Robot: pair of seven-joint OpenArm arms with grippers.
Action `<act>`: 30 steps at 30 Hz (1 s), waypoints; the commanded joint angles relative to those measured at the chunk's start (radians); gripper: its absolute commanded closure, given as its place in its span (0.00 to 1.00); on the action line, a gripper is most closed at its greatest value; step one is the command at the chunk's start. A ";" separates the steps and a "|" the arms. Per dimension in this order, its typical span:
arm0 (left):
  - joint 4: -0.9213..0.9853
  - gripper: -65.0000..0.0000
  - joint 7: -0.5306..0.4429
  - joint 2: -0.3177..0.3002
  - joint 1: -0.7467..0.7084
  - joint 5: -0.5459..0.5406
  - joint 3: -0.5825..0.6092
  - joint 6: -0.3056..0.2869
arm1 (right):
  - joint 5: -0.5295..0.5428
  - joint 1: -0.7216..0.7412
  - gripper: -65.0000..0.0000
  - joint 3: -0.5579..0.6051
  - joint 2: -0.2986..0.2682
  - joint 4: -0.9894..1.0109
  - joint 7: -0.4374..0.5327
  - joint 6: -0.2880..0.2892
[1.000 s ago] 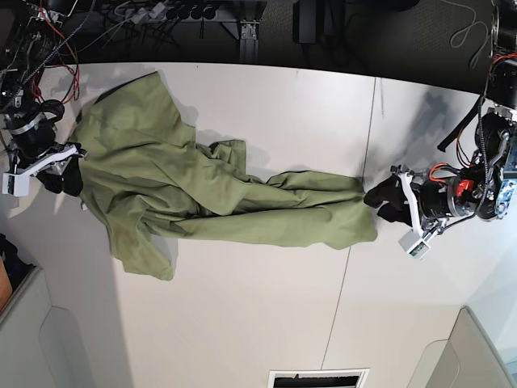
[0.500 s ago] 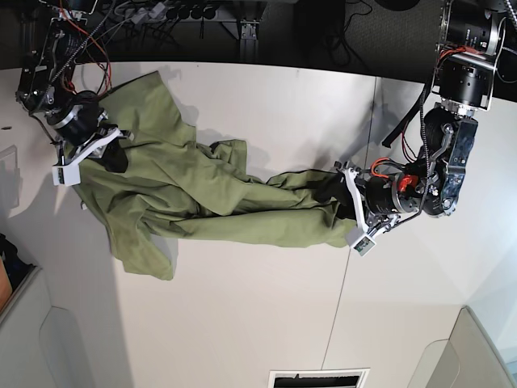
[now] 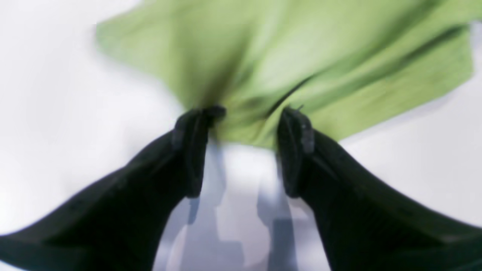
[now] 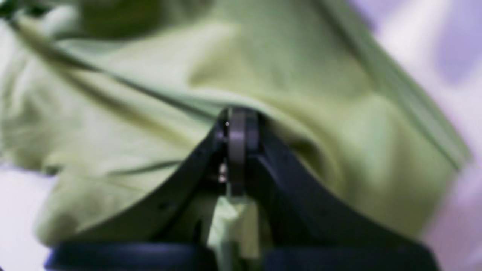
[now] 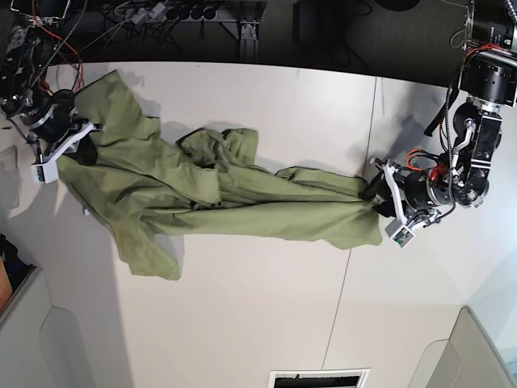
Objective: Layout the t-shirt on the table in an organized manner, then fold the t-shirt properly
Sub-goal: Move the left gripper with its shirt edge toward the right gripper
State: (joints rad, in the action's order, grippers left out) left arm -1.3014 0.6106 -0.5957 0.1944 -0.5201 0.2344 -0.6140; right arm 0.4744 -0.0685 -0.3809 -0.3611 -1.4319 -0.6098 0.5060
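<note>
Olive cloth of the t-shirt (image 5: 218, 194) lies stretched in a long wrinkly band across the white tabletop (image 5: 266, 315), one end by each arm, bunched w/ a loose fold near the middle. Right pincer (image 4: 237, 124) is clamped shut, w/ cloth pinched betw. its tips at the shirt's end on the base view's left. Left pincer (image 3: 248, 120) stands half open at the other end; its jaws straddle the hem edge but aren't closed on it, so no hold there yet. Step in hand looks like spreading the garment flat. To do it well: close the left one on a single hem layer close to the corner, then draw both ends apart low over the surface, evenly, so the middle bunch opens w/o dragging the whole shirt. Risk: grabbing two layers keeps it twisted. Surface is smooth, w/ a thin dark seam (image 5: 362, 202) under the hem end; plenty of bare room in front. Cables and dark frame (image 5: 202, 16) sit beyond the far edge.
</note>
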 commanded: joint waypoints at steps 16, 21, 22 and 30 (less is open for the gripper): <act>-0.182 0.49 0.120 -0.087 0.049 -0.215 -0.009 -0.065 | 0.120 0.112 1.00 -0.025 -0.070 -0.026 0.019 0.010; -0.481 0.49 0.180 -0.139 -0.076 -0.293 -0.008 -0.072 | 0.160 0.104 1.00 -0.025 -0.038 -0.060 -0.080 0.022; -0.527 0.49 0.180 -0.137 -0.113 -0.301 -0.008 -0.076 | 0.169 0.104 1.00 -0.025 -0.030 -0.063 -0.090 0.022; -0.624 0.70 0.085 0.082 -0.295 -0.102 -0.008 -0.071 | 0.167 0.103 1.00 -0.025 0.022 -0.063 -0.098 0.023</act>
State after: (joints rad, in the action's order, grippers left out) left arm -1.9144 0.7158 -0.5011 -0.1085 -0.6094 0.2340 -0.6838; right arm 0.6243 0.0193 -0.3985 -0.3294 -1.4754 -0.7238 0.5171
